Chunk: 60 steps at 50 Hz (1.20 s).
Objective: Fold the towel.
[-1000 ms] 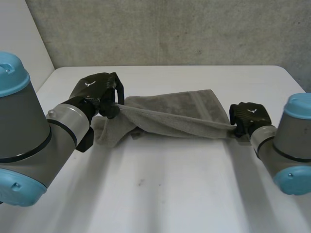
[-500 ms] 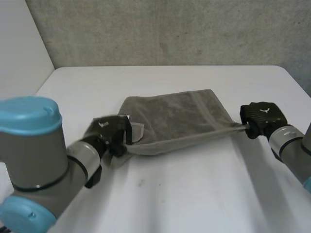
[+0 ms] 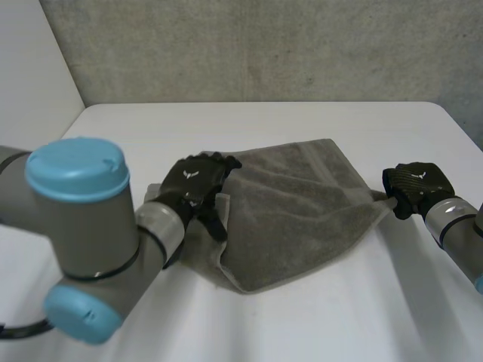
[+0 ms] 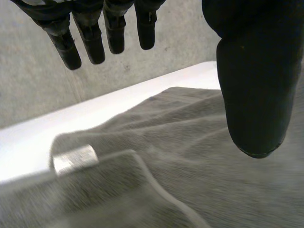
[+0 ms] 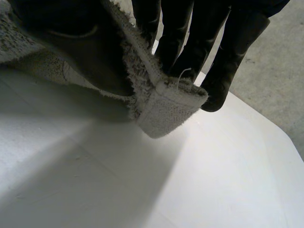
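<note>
The grey towel (image 3: 302,204) lies in the middle of the white table (image 3: 339,302), doubled over with its near edge loose. My left hand (image 3: 198,185) hovers over the towel's left edge, open and holding nothing. In the left wrist view its fingers (image 4: 90,42) are straight above the towel (image 4: 199,156), and a small white label (image 4: 75,159) lies under the palm. My right hand (image 3: 415,188) is at the towel's right corner. In the right wrist view its fingers (image 5: 228,52) and thumb pinch that corner (image 5: 166,109) just above the table.
A grey concrete wall (image 3: 264,45) runs behind the table's far edge. Bare table top (image 3: 226,121) lies beyond the towel. My left arm's big joint (image 3: 83,226) stands at the near left.
My left hand has swung in from the far left with the towel's edge, come down by the towel's left side and let go. My right hand has kept its grip and shifted slightly right.
</note>
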Available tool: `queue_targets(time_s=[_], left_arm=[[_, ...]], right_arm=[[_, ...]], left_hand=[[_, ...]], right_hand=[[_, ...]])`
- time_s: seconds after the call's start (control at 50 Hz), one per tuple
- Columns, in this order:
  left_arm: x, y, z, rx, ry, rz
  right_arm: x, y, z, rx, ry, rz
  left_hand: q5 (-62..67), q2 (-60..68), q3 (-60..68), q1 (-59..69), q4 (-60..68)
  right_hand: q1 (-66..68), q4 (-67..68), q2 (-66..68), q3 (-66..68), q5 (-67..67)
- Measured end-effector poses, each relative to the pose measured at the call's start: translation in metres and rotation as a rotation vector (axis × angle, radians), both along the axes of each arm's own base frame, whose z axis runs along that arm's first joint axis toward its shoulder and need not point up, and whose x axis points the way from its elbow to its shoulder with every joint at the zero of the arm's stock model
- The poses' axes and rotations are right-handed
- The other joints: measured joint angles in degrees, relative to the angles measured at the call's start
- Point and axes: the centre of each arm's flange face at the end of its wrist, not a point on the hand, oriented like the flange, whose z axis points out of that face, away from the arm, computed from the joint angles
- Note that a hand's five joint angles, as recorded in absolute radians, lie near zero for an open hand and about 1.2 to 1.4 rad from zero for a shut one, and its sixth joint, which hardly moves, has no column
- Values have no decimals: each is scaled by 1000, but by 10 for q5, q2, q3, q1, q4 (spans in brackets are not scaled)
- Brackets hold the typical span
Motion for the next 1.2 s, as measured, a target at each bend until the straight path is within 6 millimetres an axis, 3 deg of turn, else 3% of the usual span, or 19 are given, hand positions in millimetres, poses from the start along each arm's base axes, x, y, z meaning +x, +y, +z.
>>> queue_targets(time_s=[0.14,0.32,0.68,0.84,1.2], left_arm=[[-17,-37,-22,-154,-281,-102],[-28,-61,-53,-296,-534,-314],[-43,-82,-75,-320,-506,-399],[-39,-90,-81,-309,-518,-378],[-26,-101,-84,-286,-530,-340]], right_arm=[[0,1,-3,12,0,2],[0,2,-7,25,1,1],[0,2,-11,35,11,4],[0,2,-12,38,14,5],[0,2,-15,44,16,5]], left_hand=[[127,126,126,126,127],[153,153,153,153,154],[206,207,207,207,208],[277,280,280,280,281],[298,303,303,302,301]], right_hand=[[0,0,0,0,0],[0,0,0,0,0],[0,0,0,0,0],[0,0,0,0,0],[0,0,0,0,0]])
